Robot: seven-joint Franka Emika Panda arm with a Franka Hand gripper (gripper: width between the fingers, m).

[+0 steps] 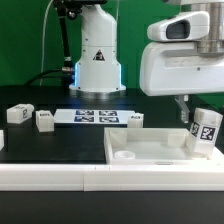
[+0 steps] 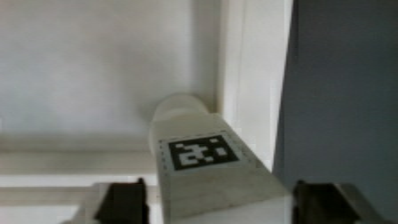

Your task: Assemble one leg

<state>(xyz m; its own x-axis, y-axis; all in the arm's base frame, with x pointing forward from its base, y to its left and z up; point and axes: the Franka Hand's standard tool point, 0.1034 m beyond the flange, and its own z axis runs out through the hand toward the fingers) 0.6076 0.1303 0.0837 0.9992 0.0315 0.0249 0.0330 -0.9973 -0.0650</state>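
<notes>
Fingers (image 2: 125, 203) are dark bars on either side of the leg (image 2: 210, 150), closing in on its two flanks but not yet pinching it. The wrist view looks straight down the post. Its black-and-white tag (image 2: 201, 152) faces the camera, and its rounded far end reaches toward the foot of a white wall. Whether that end touches the surface below, I cannot tell.

Over to the exterior view. The leg (image 1: 205, 132) is on the exterior view's right, tilted rather than upright, with its top leaning further right. It sits under the arm's bulky white wrist housing (image 1: 180, 60). The leg's lower end is at the right-hand end of the large flat white part (image 1: 140, 158), right by that part's raised rim. That big tray-like piece lies flat on the dark desk (image 1: 50, 145) on the near side.

Further back, the marker board (image 1: 95, 117) lies across the middle of the desk with its row of tags showing. A small white block (image 1: 133, 120) sits just beside the board's right end. Another block (image 1: 45, 120) stands off the board's left end. A third block (image 1: 18, 114) sits further out toward the exterior view's left. All three are well apart from the leg.

The robot base (image 1: 96, 60) stands at the far side behind the board, with a blue glow at its foot. A long white ledge (image 1: 60, 180) runs along the near edge.
</notes>
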